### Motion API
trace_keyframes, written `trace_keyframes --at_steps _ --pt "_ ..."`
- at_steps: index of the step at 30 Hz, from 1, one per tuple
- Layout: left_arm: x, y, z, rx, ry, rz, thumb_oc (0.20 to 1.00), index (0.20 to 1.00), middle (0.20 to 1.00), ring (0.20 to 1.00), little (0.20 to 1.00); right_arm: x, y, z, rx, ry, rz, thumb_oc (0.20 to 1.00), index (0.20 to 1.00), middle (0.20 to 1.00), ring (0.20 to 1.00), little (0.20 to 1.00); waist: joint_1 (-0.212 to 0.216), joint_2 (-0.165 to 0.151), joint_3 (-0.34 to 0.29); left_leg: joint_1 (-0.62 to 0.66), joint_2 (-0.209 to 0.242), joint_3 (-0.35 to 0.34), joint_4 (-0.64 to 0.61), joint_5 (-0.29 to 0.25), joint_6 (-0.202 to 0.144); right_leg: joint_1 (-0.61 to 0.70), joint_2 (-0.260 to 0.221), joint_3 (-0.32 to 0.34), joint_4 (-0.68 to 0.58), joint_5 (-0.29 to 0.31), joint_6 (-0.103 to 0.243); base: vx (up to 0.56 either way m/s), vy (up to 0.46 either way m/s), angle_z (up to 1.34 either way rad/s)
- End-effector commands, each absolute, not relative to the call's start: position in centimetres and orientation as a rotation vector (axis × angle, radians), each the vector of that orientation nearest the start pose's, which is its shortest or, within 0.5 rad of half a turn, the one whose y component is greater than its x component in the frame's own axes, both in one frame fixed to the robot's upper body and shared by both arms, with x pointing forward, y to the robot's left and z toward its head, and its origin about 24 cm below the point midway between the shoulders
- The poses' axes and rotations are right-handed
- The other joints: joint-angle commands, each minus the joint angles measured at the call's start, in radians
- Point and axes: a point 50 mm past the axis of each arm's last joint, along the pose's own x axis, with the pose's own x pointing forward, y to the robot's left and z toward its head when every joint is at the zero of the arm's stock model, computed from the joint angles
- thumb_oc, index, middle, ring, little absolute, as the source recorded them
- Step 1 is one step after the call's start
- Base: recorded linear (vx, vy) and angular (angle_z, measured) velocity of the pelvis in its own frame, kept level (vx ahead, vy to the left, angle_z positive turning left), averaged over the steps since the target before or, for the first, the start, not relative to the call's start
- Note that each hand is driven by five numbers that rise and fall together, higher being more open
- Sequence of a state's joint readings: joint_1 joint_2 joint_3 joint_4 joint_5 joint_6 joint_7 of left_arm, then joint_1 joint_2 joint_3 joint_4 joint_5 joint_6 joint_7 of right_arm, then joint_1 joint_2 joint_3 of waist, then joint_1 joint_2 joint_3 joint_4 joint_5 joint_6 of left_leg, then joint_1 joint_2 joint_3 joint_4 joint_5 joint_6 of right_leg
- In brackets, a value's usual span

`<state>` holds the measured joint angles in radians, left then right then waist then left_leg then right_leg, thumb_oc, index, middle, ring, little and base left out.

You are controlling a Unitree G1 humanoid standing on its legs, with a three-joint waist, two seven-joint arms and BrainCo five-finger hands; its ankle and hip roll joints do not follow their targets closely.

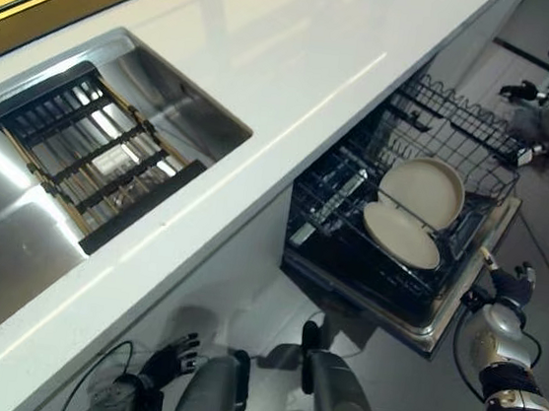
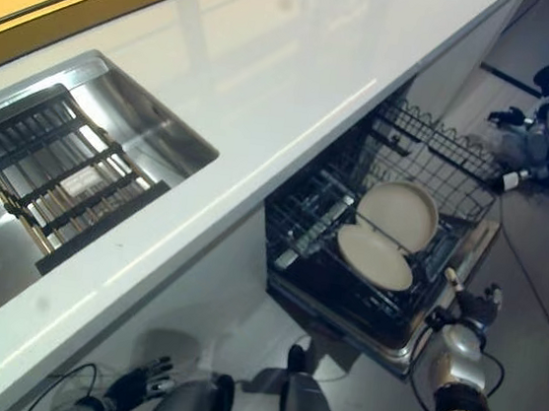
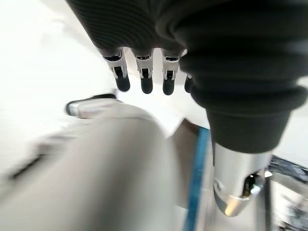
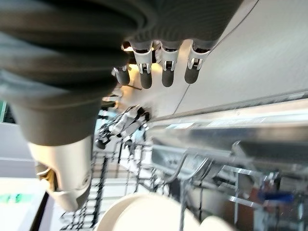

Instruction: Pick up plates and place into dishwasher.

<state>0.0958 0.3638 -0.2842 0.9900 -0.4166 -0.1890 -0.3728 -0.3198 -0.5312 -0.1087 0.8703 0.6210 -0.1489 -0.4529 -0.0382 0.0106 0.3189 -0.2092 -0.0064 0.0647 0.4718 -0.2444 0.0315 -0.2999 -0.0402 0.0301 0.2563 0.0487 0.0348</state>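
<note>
Two cream plates [image 1: 420, 190] sit in the pulled-out dishwasher rack [image 1: 453, 133], one upright w/ the other leaning below it. My right robot hand [image 1: 511, 285] hangs just beside the rack, fingers relaxed, empty. My left robot hand [image 1: 170, 360] hangs low under the table [image 1: 302, 50], fingers straight, empty.

No readable text, label, number or sign anywhere: none on the plates [image 1: 418, 189], the dishwasher rack [image 1: 462, 123], or the white surface [image 1: 303, 40].
</note>
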Motion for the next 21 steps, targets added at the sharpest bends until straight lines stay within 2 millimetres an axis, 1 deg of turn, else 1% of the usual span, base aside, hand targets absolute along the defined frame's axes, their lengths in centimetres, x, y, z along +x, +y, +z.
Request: trace_keyframes --at_steps 1,3,4,6,9,10,11,14,17,21 --pt "10.6 23.8 -13.3 -0.088 0.890 -0.181 1.000 1.000 1.000 1.000 1.000 26.3 -37.7 3.3 0.170 0.169 -0.948 1.000 1.000 1.000 1.000 1.000 0.028 -0.001 -0.002 -0.091 -0.042 0.004 0.043 0.046 0.054 0.006 -0.025 -0.024 0.094 -0.038 0.004 0.05 -0.025 0.10" --pt "10.8 23.6 -13.3 -0.079 0.882 -0.190 1.000 1.000 1.000 1.000 1.000 26.3 -37.8 2.8 0.215 0.185 -0.913 1.000 1.000 1.000 1.000 1.000 0.032 0.006 0.009 -0.106 -0.047 -0.005 0.061 0.043 0.055 -0.007 -0.022 -0.025 0.114 -0.045 -0.003 0.06 -0.037 0.13" --pt "11.3 23.6 -13.1 -0.070 0.867 -0.203 1.000 1.000 1.000 1.000 1.000 26.7 -37.5 2.8 0.255 0.194 -0.879 1.000 1.000 1.000 1.000 1.000 0.037 0.013 0.020 -0.116 -0.051 -0.011 0.066 0.046 0.055 -0.014 -0.021 -0.028 0.123 -0.050 -0.009 0.03 -0.033 0.11" --pt "12.1 23.3 -12.7 -0.065 0.837 -0.230 1.000 1.000 1.000 1.000 1.000 27.0 -37.6 2.8 0.260 0.198 -0.869 1.000 1.000 1.000 1.000 1.000 0.043 0.027 0.036 -0.140 -0.057 -0.020 0.076 0.053 0.050 -0.033 -0.022 -0.033 0.143 -0.056 -0.017 -0.02 -0.010 0.10" --pt "13.8 22.9 -11.9 -0.053 0.767 -0.275 1.000 1.000 1.000 1.000 1.000 27.9 -37.6 3.6 0.312 0.167 -0.835 1.000 1.000 1.000 1.000 1.000 0.048 0.048 0.063 -0.174 -0.065 -0.027 0.079 0.067 0.047 -0.065 -0.021 -0.042 0.165 -0.066 -0.028 -0.06 0.012 0.10" --pt "14.2 22.7 -11.6 -0.053 0.743 -0.285 1.000 1.000 1.000 1.000 1.000 28.2 -37.6 3.8 0.340 0.150 -0.823 1.000 1.000 1.000 1.000 1.000 0.048 0.054 0.072 -0.184 -0.066 -0.029 0.078 0.073 0.045 -0.076 -0.021 -0.044 0.172 -0.069 -0.032 -0.02 0.017 0.10" --pt "14.4 22.6 -11.5 -0.055 0.730 -0.290 1.000 1.000 1.000 1.000 1.000 28.3 -37.7 4.0 0.356 0.141 -0.819 1.000 1.000 1.000 1.000 1.000 0.049 0.060 0.079 -0.189 -0.065 -0.029 0.088 0.066 0.043 -0.080 -0.019 -0.047 0.183 -0.078 -0.034 -0.01 0.022 0.10" --pt "15.4 22.1 -10.8 -0.063 0.677 -0.299 1.000 1.000 1.000 1.000 1.000 28.9 -37.7 4.7 0.423 0.098 -0.812 1.000 1.000 1.000 1.000 1.000 0.050 0.077 0.099 -0.220 -0.069 -0.031 0.105 0.070 0.040 -0.102 -0.018 -0.058 0.205 -0.090 -0.047 0.00 0.024 0.08" --pt "15.6 21.8 -10.6 -0.060 0.661 -0.309 1.000 1.000 1.000 1.000 1.000 29.0 -38.3 5.2 0.462 0.083 -0.805 1.000 1.000 1.000 1.000 1.000 0.056 0.091 0.107 -0.244 -0.077 -0.044 0.132 0.075 0.037 -0.112 -0.017 -0.064 0.225 -0.104 -0.058 0.03 0.011 0.01" --pt "15.6 21.5 -10.5 -0.061 0.658 -0.313 1.000 1.000 1.000 1.000 1.000 29.8 -38.5 6.7 0.435 0.064 -0.767 1.000 1.000 1.000 1.000 1.000 0.065 0.105 0.112 -0.257 -0.091 -0.056 0.149 0.078 0.037 -0.118 -0.017 -0.068 0.244 -0.117 -0.068 0.04 0.025 0.08"
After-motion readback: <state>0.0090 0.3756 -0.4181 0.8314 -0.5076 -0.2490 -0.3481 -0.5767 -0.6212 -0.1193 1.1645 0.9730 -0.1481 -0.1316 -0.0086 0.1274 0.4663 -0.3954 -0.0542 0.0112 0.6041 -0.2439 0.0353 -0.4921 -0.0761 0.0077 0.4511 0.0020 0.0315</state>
